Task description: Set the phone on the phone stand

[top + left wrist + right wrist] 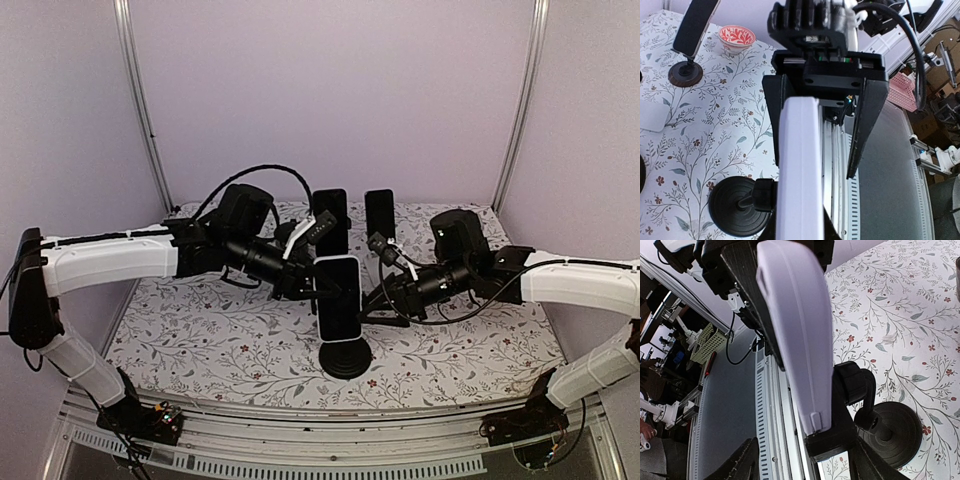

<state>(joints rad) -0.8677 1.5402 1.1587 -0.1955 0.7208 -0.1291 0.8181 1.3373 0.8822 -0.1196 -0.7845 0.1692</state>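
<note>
The left claw point(814, 167) is at the phone. Its black fingers point(862, 125) are to either side of the phone point(797, 200), which is running edge-on down the centre of the left wrist frame. One finger is lying at the phone's left face, touching or not I cannot tell. The right claw point(802, 466) is hanging open at the bottom of its own frame, gripping nothing. The phone is leaning upright in the cradle point(830, 445) of the phone stand point(890, 432), its lower edge sitting behind the lip. The placing is looking essentially done. What is remaining, I judge, is opening the left claw if it is still holding, and drawing both claws clear without nudging the phone. Farther out, two other phones point(330, 215) are standing at upper centre of the top frame.
</note>
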